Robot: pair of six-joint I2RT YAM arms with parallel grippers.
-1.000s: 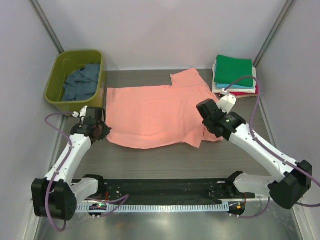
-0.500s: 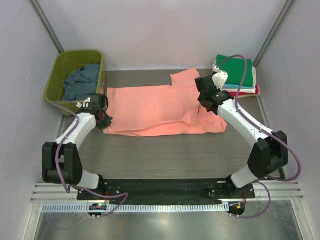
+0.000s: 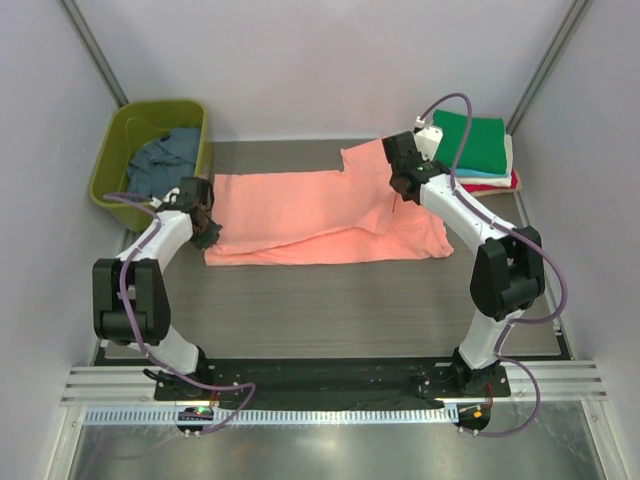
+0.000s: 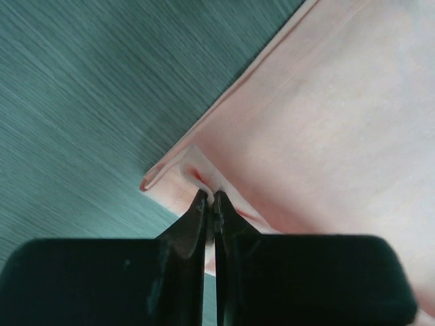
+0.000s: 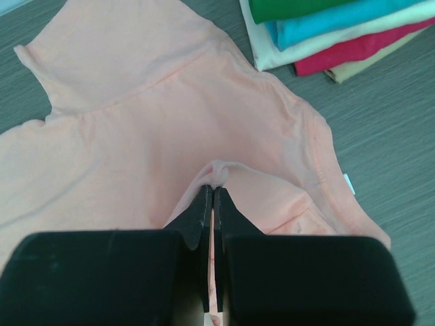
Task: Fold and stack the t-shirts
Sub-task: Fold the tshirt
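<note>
A salmon-pink t-shirt (image 3: 320, 215) lies across the middle of the table, its near strip being folded back over the middle. My left gripper (image 3: 207, 232) is shut on the shirt's hem corner (image 4: 204, 180) at the left end. My right gripper (image 3: 400, 190) is shut on a pinch of the same shirt (image 5: 221, 173) near the shoulder at the right end. A stack of folded t-shirts (image 3: 475, 150), green on top, sits at the far right; its green, teal, cream and red layers (image 5: 326, 34) show in the right wrist view.
An olive-green tub (image 3: 155, 160) at the far left holds a crumpled slate-blue t-shirt (image 3: 160, 165). White walls enclose the table on three sides. A black rail (image 3: 320, 375) runs along the near edge by the arm bases.
Both arms have carried the shirt's near edge away from me over its middle, so the shirt now lies as a narrower band. Both grippers stayed shut on the cloth.
</note>
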